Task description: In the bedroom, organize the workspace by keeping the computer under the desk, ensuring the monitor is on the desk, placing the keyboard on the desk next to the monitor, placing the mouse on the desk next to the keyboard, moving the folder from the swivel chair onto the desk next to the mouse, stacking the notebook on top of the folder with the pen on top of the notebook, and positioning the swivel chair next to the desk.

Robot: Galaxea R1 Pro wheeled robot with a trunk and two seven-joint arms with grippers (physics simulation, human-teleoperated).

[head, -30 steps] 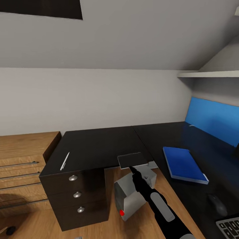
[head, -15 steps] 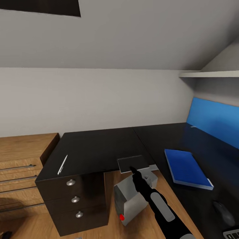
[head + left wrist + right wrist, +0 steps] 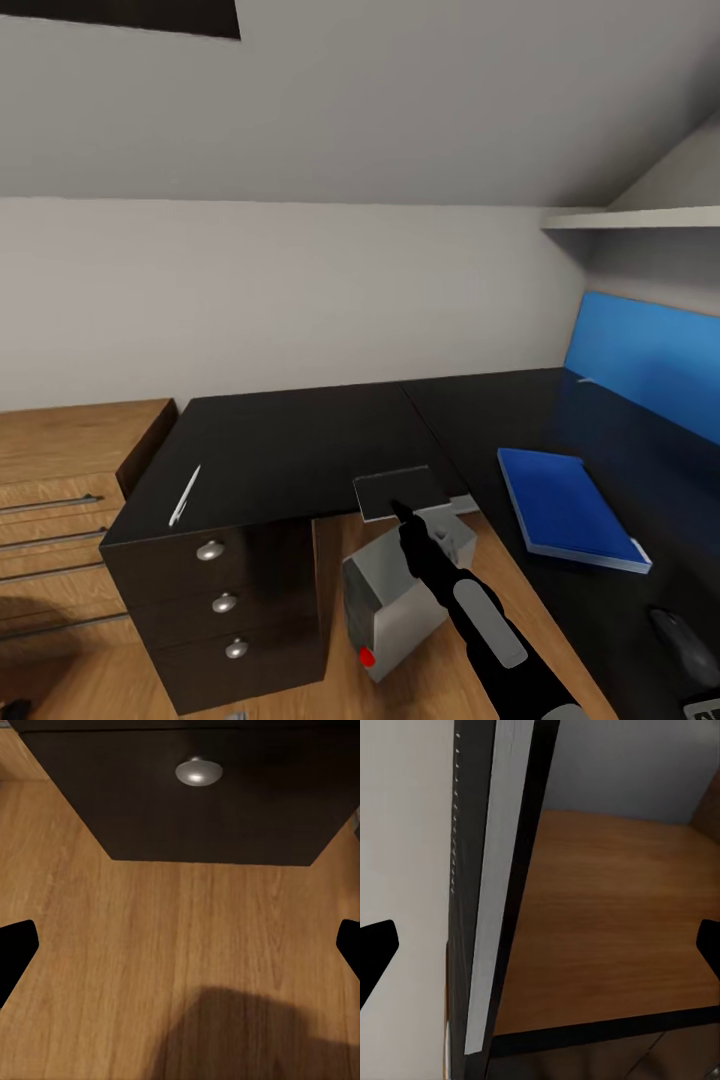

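Observation:
The black desk (image 3: 280, 440) bears a white pen (image 3: 185, 494) at its left front and a blue folder (image 3: 570, 508) on its right wing. A dark grey notebook (image 3: 400, 490) overhangs the inner front edge. My right gripper (image 3: 400, 511) is at the notebook's near edge; its fingers (image 3: 375, 949) stand wide apart, open (image 3: 540, 945), with a pale edge (image 3: 499, 870) running between them. The silver computer (image 3: 395, 600) sits on the floor under the desk. The mouse (image 3: 685, 635) and a keyboard corner (image 3: 706, 711) show at lower right. My left gripper (image 3: 180, 945) is open over the floor. Monitor and swivel chair are out of view.
A light wooden drawer chest (image 3: 60, 480) stands left of the desk. A blue wall panel (image 3: 645, 360) and a white shelf (image 3: 640, 218) are behind the right wing. The desk's drawer unit with a silver knob (image 3: 199, 772) faces my left gripper over wooden floor (image 3: 180, 930).
The whole view has shifted slightly: drawers drift left, folder and mouse drift right and down, so the camera moved. My right arm and the notebook hold the same places in the picture.

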